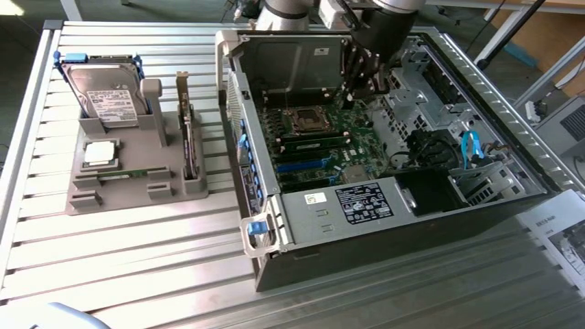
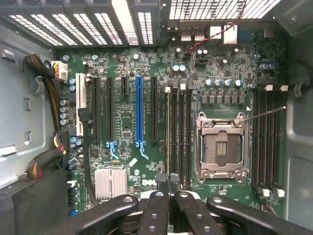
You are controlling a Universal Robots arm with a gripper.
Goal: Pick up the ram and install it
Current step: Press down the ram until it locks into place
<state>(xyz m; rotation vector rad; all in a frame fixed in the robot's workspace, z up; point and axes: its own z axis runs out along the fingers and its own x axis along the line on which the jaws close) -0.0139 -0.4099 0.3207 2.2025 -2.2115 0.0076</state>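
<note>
One ram (image 2: 168, 132) sits edge-on just beside the processor socket (image 2: 219, 147), long axis parallel to it, one end under the narrow, pinched-together end effector (image 2: 167, 180).

Green motherboard (image 2: 195, 83) with one blue slot (image 2: 139, 110) among black ones; grey holder (image 1: 119, 179); black claw (image 2: 168, 188).
</note>
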